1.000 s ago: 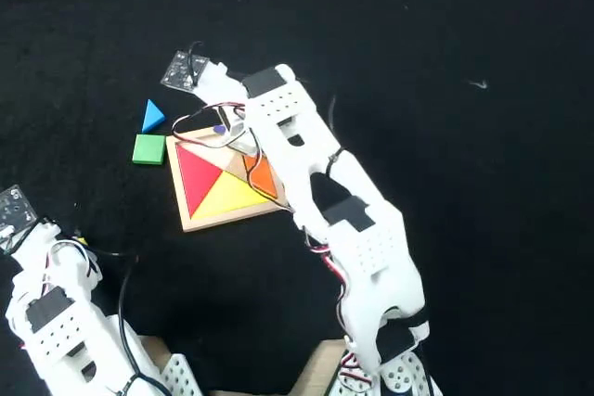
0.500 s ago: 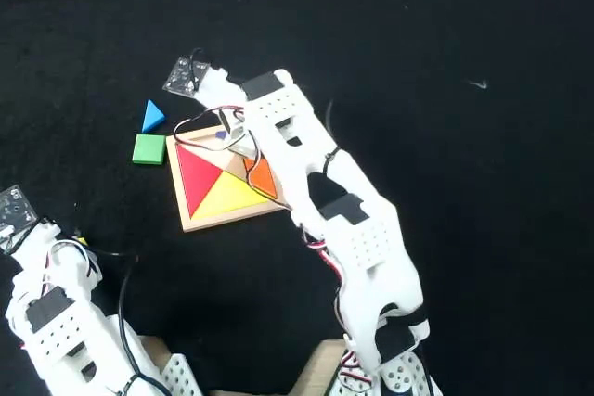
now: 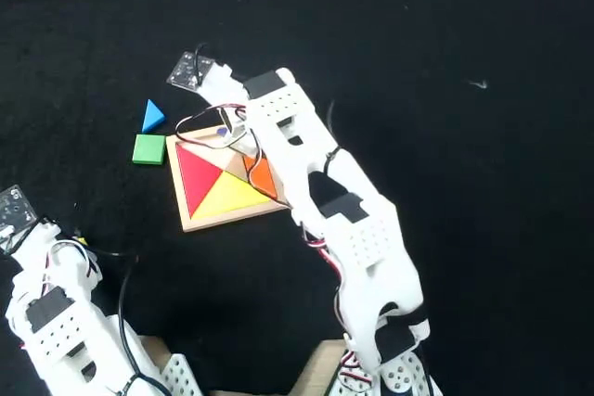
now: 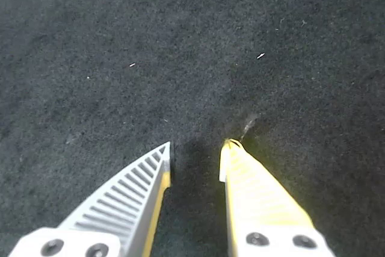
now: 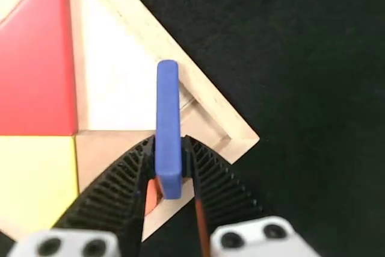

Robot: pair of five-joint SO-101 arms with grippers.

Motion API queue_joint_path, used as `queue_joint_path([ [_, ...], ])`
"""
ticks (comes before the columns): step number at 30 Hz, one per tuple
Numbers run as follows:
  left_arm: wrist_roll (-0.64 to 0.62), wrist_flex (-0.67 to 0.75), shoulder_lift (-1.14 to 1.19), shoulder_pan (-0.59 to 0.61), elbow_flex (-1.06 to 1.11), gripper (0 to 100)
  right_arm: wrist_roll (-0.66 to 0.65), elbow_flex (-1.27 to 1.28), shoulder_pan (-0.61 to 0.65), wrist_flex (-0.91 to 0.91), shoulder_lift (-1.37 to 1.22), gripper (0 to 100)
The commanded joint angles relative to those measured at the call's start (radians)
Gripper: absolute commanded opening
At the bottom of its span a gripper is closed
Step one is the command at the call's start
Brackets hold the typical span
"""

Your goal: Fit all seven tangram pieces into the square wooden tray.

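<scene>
At lower left, the left gripper (image 4: 195,154) hangs over the black cloth (image 3: 483,183), fingers parted and holding nothing. A light blue triangle (image 3: 152,116) and a green square (image 3: 148,149) lie just beside the wooden tray (image 3: 225,221). The tray holds a red triangle (image 3: 197,176), a yellow triangle (image 3: 232,195) and an orange piece (image 3: 264,173). Near one tray corner, the right gripper (image 5: 168,148) clamps a dark blue piece (image 5: 168,112) on edge.

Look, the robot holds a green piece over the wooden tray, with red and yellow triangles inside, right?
No: the piece in the right gripper is blue, not green, as the right wrist view shows. It is over the wooden tray, red triangle and yellow triangle inside.
</scene>
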State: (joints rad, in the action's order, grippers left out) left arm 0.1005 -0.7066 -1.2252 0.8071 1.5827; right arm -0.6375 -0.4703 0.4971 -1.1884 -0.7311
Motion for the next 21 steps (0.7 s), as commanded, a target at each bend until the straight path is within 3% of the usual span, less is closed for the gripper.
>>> queue_joint_path([
  [1,0.006,0.021,-0.012,-0.013,-0.002,15,0.012,-0.064,0.002,0.018,-0.028,1.1],
  [21,0.006,0.021,-0.012,-0.015,-0.004,15,0.069,-0.061,0.032,-0.017,0.002,1.1],
])
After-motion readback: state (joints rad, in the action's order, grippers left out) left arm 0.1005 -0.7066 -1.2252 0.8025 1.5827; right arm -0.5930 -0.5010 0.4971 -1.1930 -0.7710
